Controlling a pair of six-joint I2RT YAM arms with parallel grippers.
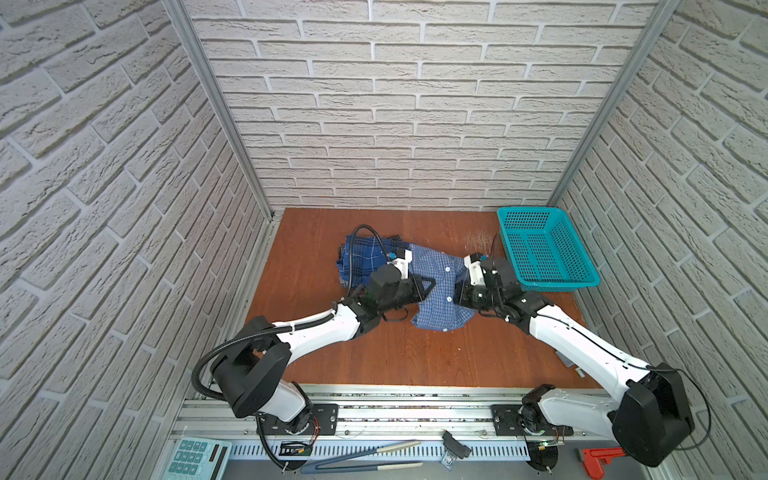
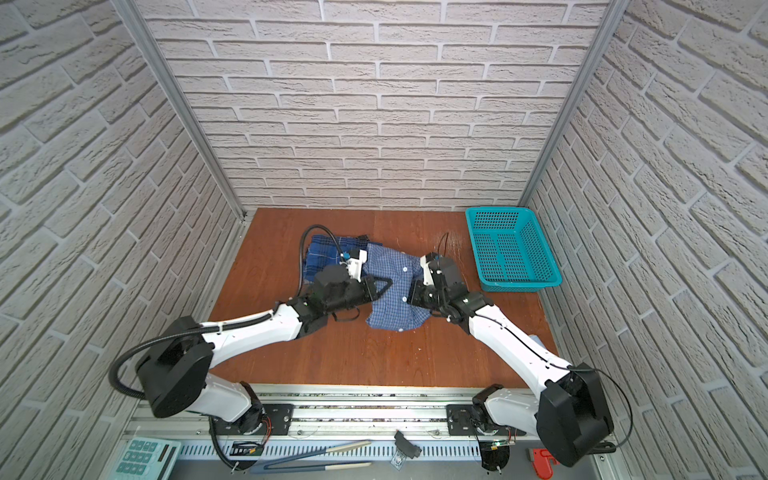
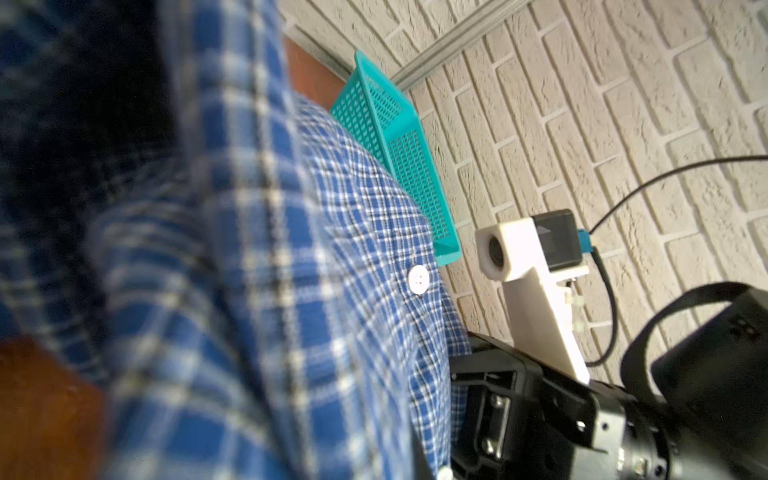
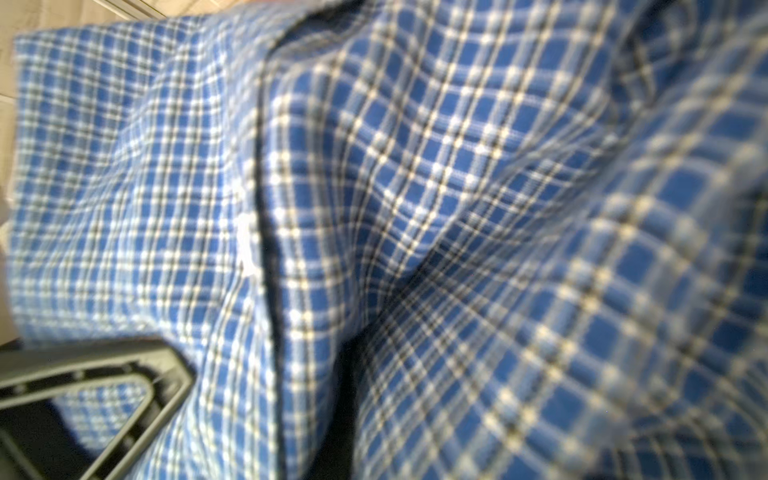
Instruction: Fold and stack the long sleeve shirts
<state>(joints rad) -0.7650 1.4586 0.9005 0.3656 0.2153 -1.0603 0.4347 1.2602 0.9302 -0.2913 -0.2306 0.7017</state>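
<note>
A light blue small-check shirt (image 1: 440, 303) (image 2: 395, 309) with white buttons is held up over the middle of the brown table (image 1: 415, 357). Its far edge overlaps the darker plaid shirt (image 1: 361, 253) (image 2: 324, 253), which lies folded at the back left. My left gripper (image 1: 430, 286) (image 2: 384, 284) is shut on the light shirt's left side. My right gripper (image 1: 459, 291) (image 2: 413, 291) is shut on its right side, facing the left one. The checked cloth (image 3: 353, 249) (image 4: 415, 166) fills most of the right wrist view and about half of the left one and hides the jaws. A left finger (image 4: 124, 374) shows in the right wrist view.
A teal perforated basket (image 1: 552, 286) (image 2: 519, 286) (image 3: 399, 137) stands at the back right by the brick wall. Brick walls enclose the table on three sides. On the near rail lie a calculator (image 1: 195, 457), long tongs (image 1: 365, 457) and a red tool (image 1: 598, 459).
</note>
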